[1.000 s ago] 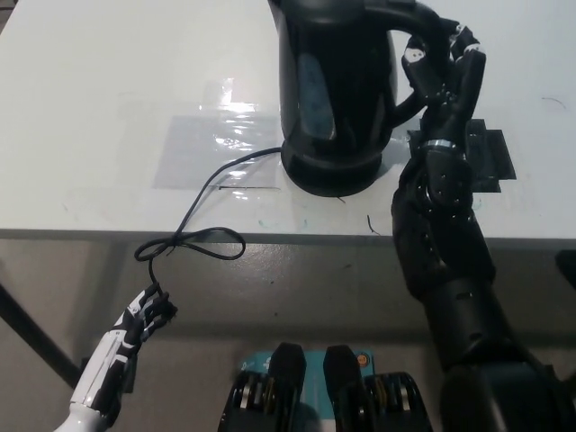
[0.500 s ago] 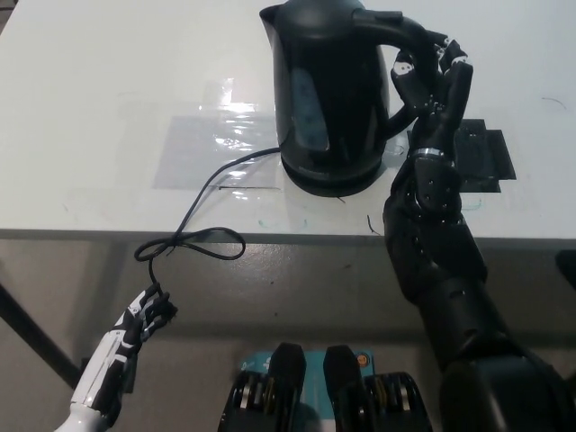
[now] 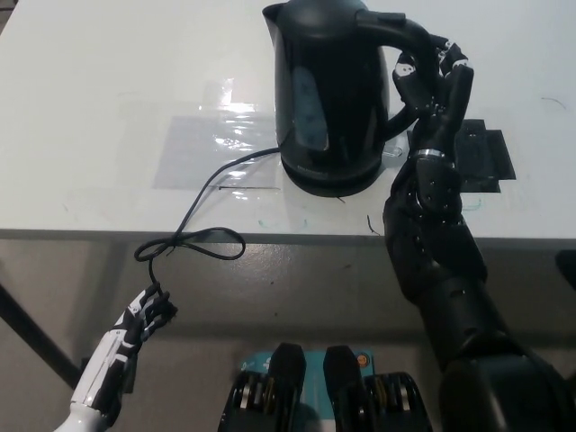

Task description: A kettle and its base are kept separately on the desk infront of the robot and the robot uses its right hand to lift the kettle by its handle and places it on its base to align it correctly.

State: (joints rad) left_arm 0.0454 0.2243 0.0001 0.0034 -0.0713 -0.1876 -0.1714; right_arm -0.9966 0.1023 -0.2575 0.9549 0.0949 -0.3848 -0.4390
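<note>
Kettle (image 3: 331,90) hides its base; right hand (image 3: 432,81) grips handle.

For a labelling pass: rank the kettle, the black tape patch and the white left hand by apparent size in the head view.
1. kettle, clearly largest.
2. black tape patch, partly hidden behind the right hand.
3. left hand, looks smallest, though it hangs below the desk, so this is unsure.
</note>
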